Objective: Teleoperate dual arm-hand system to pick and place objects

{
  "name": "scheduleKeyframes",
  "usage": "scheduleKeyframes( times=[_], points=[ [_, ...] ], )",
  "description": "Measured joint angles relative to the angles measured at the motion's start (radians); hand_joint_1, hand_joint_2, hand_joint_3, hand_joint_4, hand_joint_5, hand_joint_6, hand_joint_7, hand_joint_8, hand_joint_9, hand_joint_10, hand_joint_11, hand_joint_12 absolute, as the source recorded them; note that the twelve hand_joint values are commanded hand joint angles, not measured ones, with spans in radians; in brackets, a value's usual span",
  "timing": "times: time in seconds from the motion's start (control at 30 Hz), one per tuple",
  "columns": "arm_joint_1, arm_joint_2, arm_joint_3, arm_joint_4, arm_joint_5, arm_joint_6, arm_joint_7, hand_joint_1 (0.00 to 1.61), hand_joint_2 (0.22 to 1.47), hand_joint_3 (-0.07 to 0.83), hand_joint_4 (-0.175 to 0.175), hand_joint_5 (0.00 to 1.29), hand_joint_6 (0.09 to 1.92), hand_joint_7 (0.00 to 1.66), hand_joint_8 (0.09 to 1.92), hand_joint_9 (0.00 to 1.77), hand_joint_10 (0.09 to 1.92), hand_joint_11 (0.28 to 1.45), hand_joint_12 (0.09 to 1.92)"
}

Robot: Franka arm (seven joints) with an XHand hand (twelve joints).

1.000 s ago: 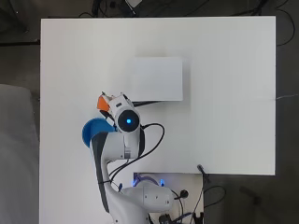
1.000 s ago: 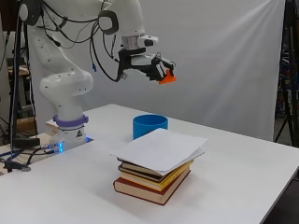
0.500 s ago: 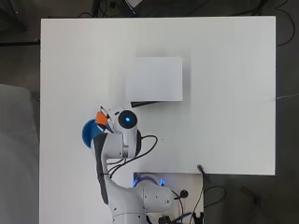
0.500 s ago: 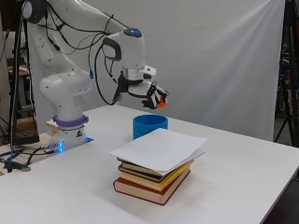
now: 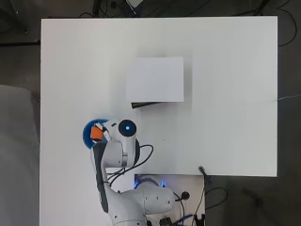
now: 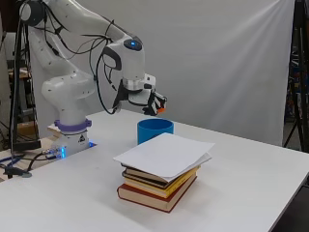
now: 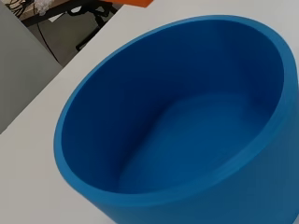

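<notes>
**One orange piece held above the blue bowl**

One container sat right under me: a blue bowl (image 7: 187,116), round and deep, its inside bare as far as the wrist view showed. My hand (image 6: 153,101) hung just above its rim, fingers curled round a small orange object (image 5: 96,133), of which a broad face showed from above. From above, that orange piece lay over the bowl's opening, with blue showing around its outer side. In the side view the piece was above the rim, not inside the bowl and not touching it.

The bowl stood on the white table (image 5: 235,70), close to the table's left edge in the overhead view and not far from my arm's base. Between the bowl and that edge ran a narrow strip of bare tabletop.

Farther out, a stack of books (image 6: 157,186) rested near the table's middle, well apart from the bowl. A white sheet of paper (image 5: 155,79) lay on top, covering the stack and overhanging it on several sides; from overhead only a dark sliver of a book showed at the sheet's near edge.

Beyond the stack and to its right, the tabletop was open white surface out to the far and right edges.
</notes>
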State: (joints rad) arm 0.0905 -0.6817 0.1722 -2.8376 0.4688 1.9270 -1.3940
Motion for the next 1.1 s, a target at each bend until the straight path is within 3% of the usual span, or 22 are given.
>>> scheduleKeyframes(
  times=[0.1, 0.17, 0.2, 0.27, 0.43, 0.67, 0.93, 1.1],
  points=[
    [0.007, -0.011, 0.008, -0.011, 0.011, -0.014, -0.021, 0.90, 1.25, 0.002, 0.175, 0.71, 1.41, 0.91, 1.92, 1.30, 1.92, 1.14, 1.92],
    [0.007, 0.008, 0.005, -0.010, 0.013, -0.029, -0.021, 0.49, 1.12, -0.010, 0.039, 0.34, 0.61, 0.43, 0.84, 0.67, 0.85, 0.68, 0.85],
    [0.006, 0.017, 0.009, -0.009, 0.011, -0.029, -0.012, 0.27, 1.08, -0.007, -0.006, 0.19, 0.33, 0.24, 0.45, 0.45, 0.48, 0.54, 0.47],
    [0.004, 0.023, 0.024, -0.006, -0.002, -0.023, 0.037, 0.07, 1.04, -0.007, -0.047, 0.05, 0.09, 0.08, 0.11, 0.26, 0.14, 0.43, 0.12],
    [0.001, 0.015, 0.030, 0.012, -0.015, -0.022, 0.228, 0.00, 0.96, -0.023, -0.044, 0.02, 0.09, 0.06, 0.09, 0.21, 0.09, 0.40, 0.09],
    [-0.009, 0.011, 0.000, 0.111, -0.088, 0.025, 0.256, 0.00, 0.90, -0.012, -0.007, 0.07, 0.09, 0.13, 0.09, 0.26, 0.09, 0.41, 0.09],
    [-0.019, 0.017, 0.000, 0.320, -0.324, -0.033, 0.354, 0.00, 0.84, -0.014, 0.059, 0.13, 0.09, 0.24, 0.09, 0.33, 0.09, 0.42, 0.09],
    [-0.026, 0.080, -0.043, 0.543, -0.375, -0.135, 0.372, 0.06, 0.94, 0.011, 0.070, 0.17, 0.09, 0.28, 0.09, 0.37, 0.09, 0.43, 0.09]
  ],
)
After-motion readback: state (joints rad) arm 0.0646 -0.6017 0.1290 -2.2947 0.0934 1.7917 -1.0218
